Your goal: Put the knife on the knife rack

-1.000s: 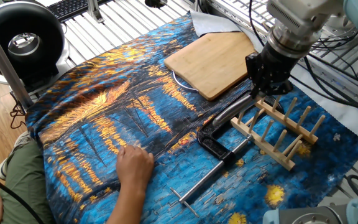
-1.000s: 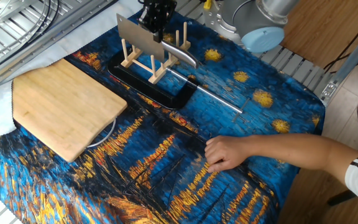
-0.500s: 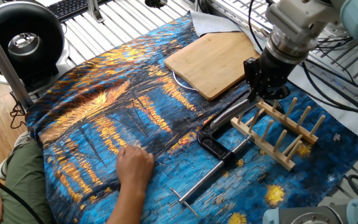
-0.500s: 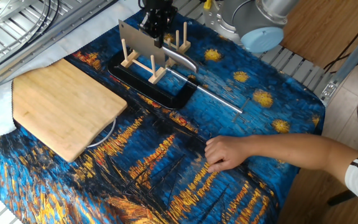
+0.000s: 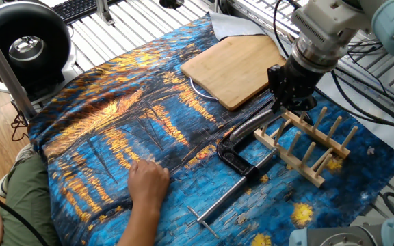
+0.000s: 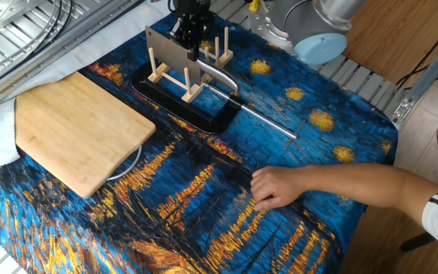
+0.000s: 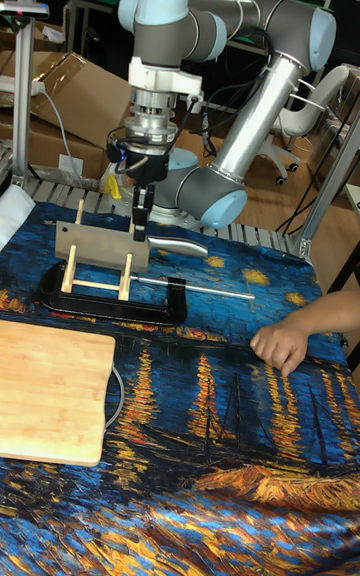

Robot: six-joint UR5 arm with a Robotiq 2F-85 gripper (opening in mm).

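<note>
Over the last second I have brought the tool (image 7: pixel 139 228) down, and the knife (image 6: pixel 167 50) has sunk with it: its broad blade now stands on edge in among the pegs of the knife rack (image 6: pixel 190 64), handle jutting out toward the steel rod. I read that as the insertion nearly complete, with release and retreat left. The tool is pinched narrow on the top edge of the blade, holding the knife.

By my count there is one knife, one knife rack, one black clamp (image 6: pixel 192 111) lying flat under the rack's base, and one wooden cutting board (image 6: pixel 74 131) well apart on the patterned cloth (image 6: pixel 295 129) covering the tabletop. One person's hand (image 6: pixel 274 186) rests on the cloth, clear of the rack.
</note>
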